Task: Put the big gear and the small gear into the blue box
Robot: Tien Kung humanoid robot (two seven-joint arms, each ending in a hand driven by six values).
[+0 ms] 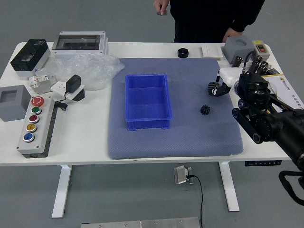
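Neither the big gear (pixel 212 88), met by the right robot hand (pixel 229 78) whose grip cannot be told, nor the small gear (pixel 205 109) is yet placed in the blue box (pixel 147 102)

The box (pixel 147 102) is done in solid bright blue, with the mat (pixel 175 142) in a dotted grey-blue and the worktop (pixel 85 142) in plain white. Both gears (pixel 212 88) (pixel 205 109) are finished in black, and the button panel (pixel 38 128) is dotted with red, green, yellow and blue.The box (pixel 147 102) is done in solid bright blue, with the mat (pixel 175 142) in a muted grey-blue and the worktop (pixel 85 142) in plain white. The small gear (pixel 205 109) is all black, and the grey button panel (pixel 38 128) is dotted with red, green, yellow and blue.
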